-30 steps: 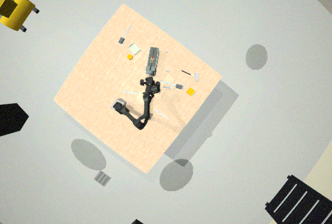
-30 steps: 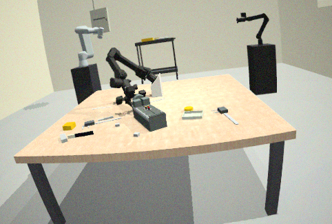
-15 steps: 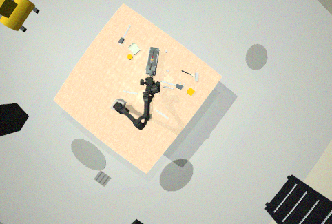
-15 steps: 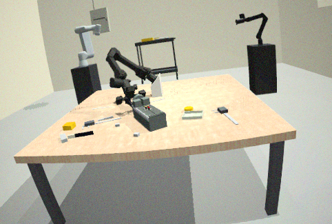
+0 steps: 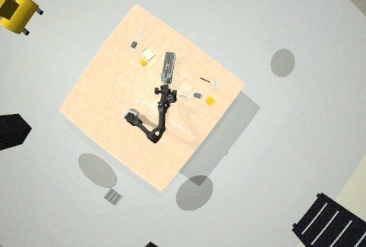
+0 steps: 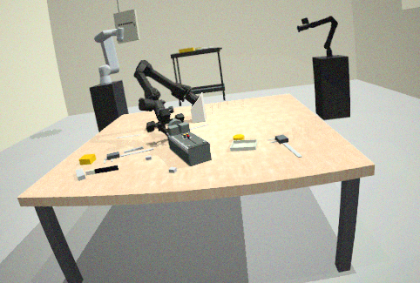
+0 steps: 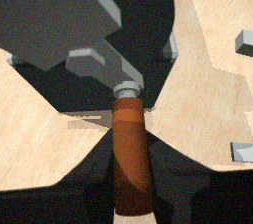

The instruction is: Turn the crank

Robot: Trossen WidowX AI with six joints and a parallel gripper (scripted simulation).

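Note:
The grey machine [image 5: 170,57] [image 6: 199,156] stands on the table, a dark box with a slide on top. The red pointer [image 5: 168,62] [image 6: 188,136] shows near the middle of the slide, with tiny brass-coloured spots beside it; whether they are level is too small to tell. The grey crank arm [image 7: 99,67] runs to a metal collar at the end of the orange-brown handle [image 7: 128,137]. My gripper [image 7: 125,133] is shut on the handle, a dark finger on each side of it. In the top view the gripper is at the machine's lower end, in the exterior view at its far end, and the handle is hidden.
A pale tray [image 5: 148,54] [image 6: 244,147] and a yellow round piece [image 5: 143,63] [image 6: 238,137] lie beside the machine. A yellow block [image 5: 210,101] [image 6: 87,159], a dark-handled tool [image 5: 206,80] [image 6: 106,169] and small grey blocks lie on the other side. A white panel [image 6: 199,110] stands by the arm's base.

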